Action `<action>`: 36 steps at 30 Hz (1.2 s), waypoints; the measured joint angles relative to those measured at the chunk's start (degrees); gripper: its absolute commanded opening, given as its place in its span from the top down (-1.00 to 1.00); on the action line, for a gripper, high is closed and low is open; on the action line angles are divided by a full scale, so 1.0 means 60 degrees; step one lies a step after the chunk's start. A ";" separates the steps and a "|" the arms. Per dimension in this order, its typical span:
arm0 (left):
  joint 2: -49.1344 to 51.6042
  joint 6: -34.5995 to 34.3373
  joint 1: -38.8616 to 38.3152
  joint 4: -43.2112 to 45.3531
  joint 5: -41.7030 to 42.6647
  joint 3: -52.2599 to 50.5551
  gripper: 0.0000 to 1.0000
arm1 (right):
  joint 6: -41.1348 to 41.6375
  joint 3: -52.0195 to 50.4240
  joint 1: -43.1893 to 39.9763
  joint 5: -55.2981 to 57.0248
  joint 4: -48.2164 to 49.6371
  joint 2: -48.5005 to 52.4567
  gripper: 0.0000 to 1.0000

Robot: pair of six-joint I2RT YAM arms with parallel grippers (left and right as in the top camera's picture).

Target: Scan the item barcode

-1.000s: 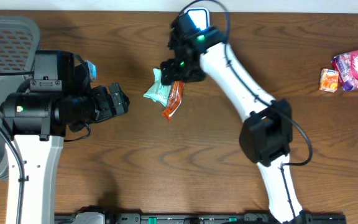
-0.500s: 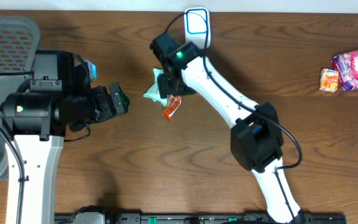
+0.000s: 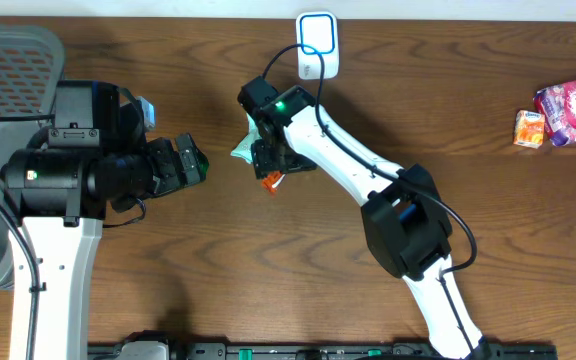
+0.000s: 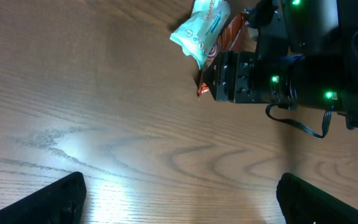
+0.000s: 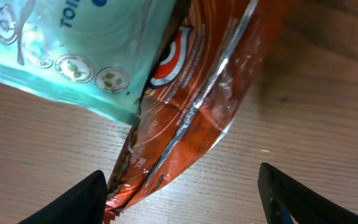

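An orange snack packet (image 5: 191, 106) lies on the wooden table, partly under a pale teal packet (image 5: 73, 56). My right gripper (image 5: 182, 208) hangs right over them, open. The orange packet's lower end lies between its jaws, close to the left finger (image 5: 73, 199). From overhead, the right gripper (image 3: 273, 160) covers most of the orange packet (image 3: 271, 182) and the teal packet (image 3: 242, 150). My left gripper (image 3: 196, 163) is open and empty, a short way left of them. The left wrist view shows the teal packet (image 4: 202, 28) and the orange packet (image 4: 232, 34) ahead. A white scanner (image 3: 317, 42) stands at the far edge.
A grey mesh basket (image 3: 13, 55) sits at the far left. A small orange juice box (image 3: 531, 128) and a pink packet (image 3: 573, 108) lie at the far right. The right arm (image 3: 368, 175) stretches across the middle of the table.
The right arm has swung left and toward the near side, uncovering the white scanner. Its gripper has come down over the two packets. The left arm has not moved.
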 measured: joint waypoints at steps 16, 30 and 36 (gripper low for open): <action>0.0000 0.0000 0.0000 0.0004 0.0000 0.0000 -0.96 | 0.0033 -0.0925 0.0474 -0.0011 0.0699 0.0000 -0.19; 0.0000 0.0000 0.0000 0.0000 0.0000 0.0000 -0.96 | -0.0058 -0.0965 0.0331 0.0069 0.0430 0.0000 0.98; 0.0000 -0.0004 0.0000 0.0000 0.0000 0.0000 -0.96 | -0.0776 -0.0215 -0.0277 -0.1388 -0.0565 0.0000 0.98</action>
